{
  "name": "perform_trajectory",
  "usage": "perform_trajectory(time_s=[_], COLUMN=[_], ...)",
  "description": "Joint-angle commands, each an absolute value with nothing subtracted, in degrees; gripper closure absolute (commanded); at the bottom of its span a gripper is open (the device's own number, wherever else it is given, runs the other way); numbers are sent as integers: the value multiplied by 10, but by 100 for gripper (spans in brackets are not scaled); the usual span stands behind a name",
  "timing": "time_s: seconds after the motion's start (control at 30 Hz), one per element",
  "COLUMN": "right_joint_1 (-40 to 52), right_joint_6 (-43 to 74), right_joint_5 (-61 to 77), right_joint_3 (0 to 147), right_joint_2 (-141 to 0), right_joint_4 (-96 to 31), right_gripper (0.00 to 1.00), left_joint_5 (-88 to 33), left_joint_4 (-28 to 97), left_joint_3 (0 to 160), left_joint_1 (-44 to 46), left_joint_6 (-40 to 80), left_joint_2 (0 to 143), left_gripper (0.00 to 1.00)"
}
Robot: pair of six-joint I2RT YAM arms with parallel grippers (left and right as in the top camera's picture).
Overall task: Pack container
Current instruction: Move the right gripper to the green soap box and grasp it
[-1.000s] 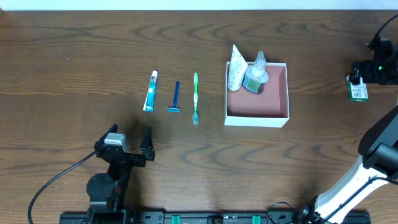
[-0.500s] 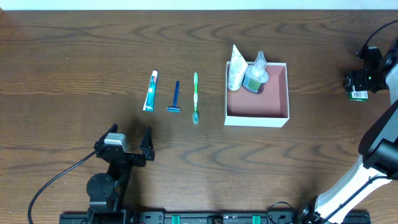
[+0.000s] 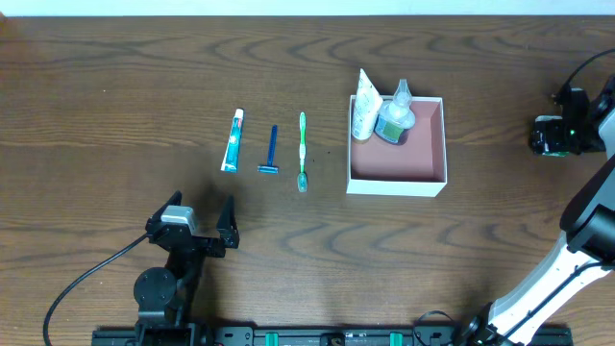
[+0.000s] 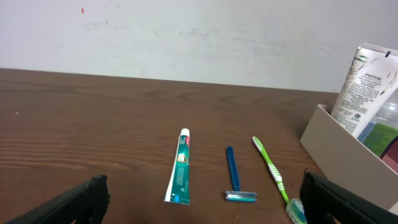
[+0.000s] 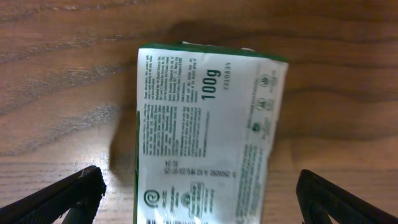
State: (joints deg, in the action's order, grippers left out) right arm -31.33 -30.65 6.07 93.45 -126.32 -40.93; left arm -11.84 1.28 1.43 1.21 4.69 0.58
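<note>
the brown wooden counter (image 3: 115,67) carries everything. two tools: the left tool (image 3: 201,206) is held raised near the front edge, fingers spread wide, holding and touching nothing. the right tool (image 5: 199,190) hangs at the far right over one green-and-white printed packet (image 5: 208,124) lying flat, its fingers spread wide to either side of the packet, with a gap showing on each side. one container (image 3: 396,186) stands right of centre, well apart from both tools, with one white tube (image 3: 363,108) and one clear bottle (image 3: 395,117) with a green label leaning in its far left corner. just left of it lie, side by side and apart, one green toothbrush (image 3: 302,149), one blue razor (image 3: 271,151) and one small toothpaste tube (image 3: 233,140).
</note>
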Motion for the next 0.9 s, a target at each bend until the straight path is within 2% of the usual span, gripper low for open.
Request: perform_trajectory(time_s=[0.0,0.13,0.33,0.87], right_joint_1=[-316,-316,-316,-317], right_joint_6=[-314,-314,-314,-309], right_joint_5=[91,93,93,93], right_joint_3=[930,930,930,930], right_joint_2=[-1267,-1268,-1268,-1270], right_joint_4=[-405,-399,-398,-395], right_gripper=[1,2,19,18], left_joint_5=[-126,-126,-126,-126], left_joint_4=[29,29,29,29], left_joint_3=[2,2,2,2], left_joint_1=[10,10,10,10], left_joint_6=[48,48,48,48], left_joint_2=[3,3,3,3], left_gripper=[2,2,2,2])
